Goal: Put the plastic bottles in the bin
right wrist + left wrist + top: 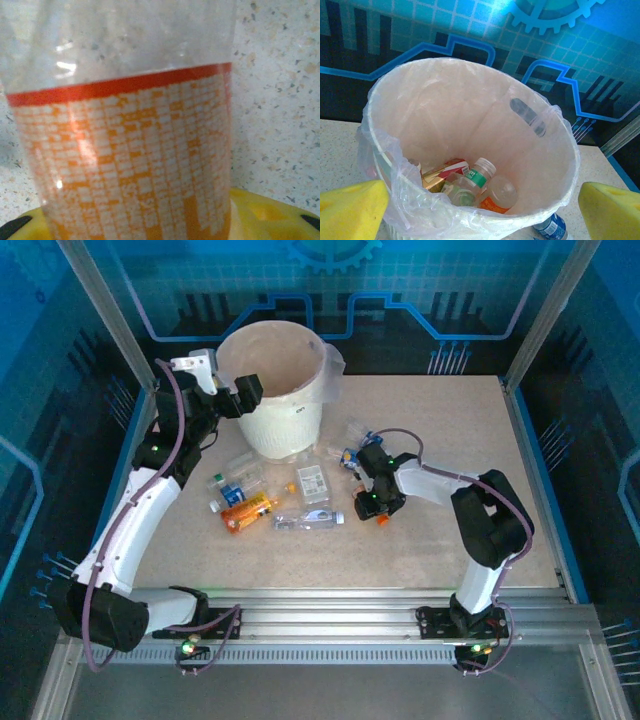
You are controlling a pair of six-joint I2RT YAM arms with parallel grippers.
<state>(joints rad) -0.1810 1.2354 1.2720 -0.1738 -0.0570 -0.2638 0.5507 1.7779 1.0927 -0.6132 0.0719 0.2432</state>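
Right now the left gripper (240,395) hangs over the bin (290,425) at its left rim, its yellow pads (350,210) spread wide and holding nothing. Several bottles (480,182) lie at the bin's bottom. Loose bottles (255,505) are scattered just in front of the bin. Right of the bin, the right gripper (379,510) is down at an orange-labelled bottle (125,165), which touches both pads. It is clamped.

Loose bottles (247,512) crowd the middle of the table (470,440) just near of the bin (280,425), whose mouth stands wide open above, while bare surface lies free at far right and along the near edge.
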